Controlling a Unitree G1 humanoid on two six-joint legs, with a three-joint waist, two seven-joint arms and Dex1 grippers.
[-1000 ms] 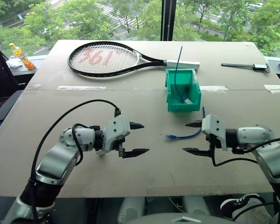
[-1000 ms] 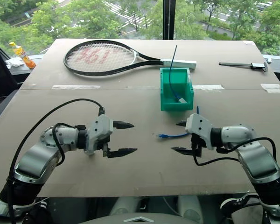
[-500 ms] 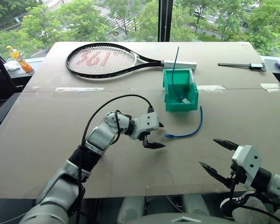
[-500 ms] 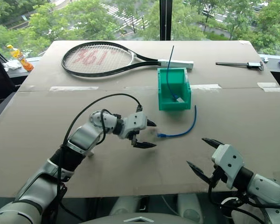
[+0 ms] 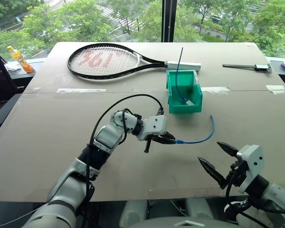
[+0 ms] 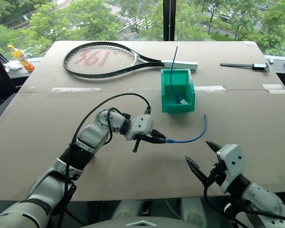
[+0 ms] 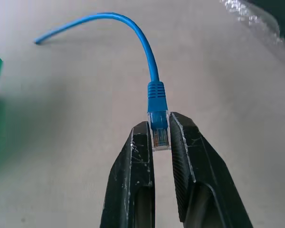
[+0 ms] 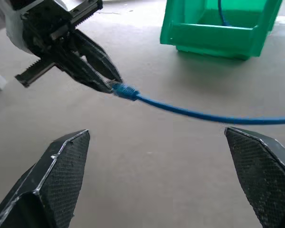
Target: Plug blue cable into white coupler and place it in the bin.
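Because the plug has to go into a socket, the left end effector (image 5: 168,139) has clenched on the clear plug itself, leaving the cable (image 5: 199,137) free to trail away. From the bin (image 5: 184,91), that pinch sits on the near side and a little left, low over the bench (image 5: 47,123). The left arm reaches in from the near left corner with its elbow out and wrist bent, so the fingers (image 7: 137,156) point across to the right, about level. In the left wrist view the plug is squeezed between both tips, blue boot just beyond them.

Right of the pinch, the cable sags, then curls up to a free end near the bin's right front corner. A straighter blue cable (image 5: 179,71) stands in the bin; I cannot make out the coupler.

Furthest right, near the bench's front edge, the right end effector (image 5: 217,159) is released, spread wide and empty, facing the cable, probably waiting to assist.
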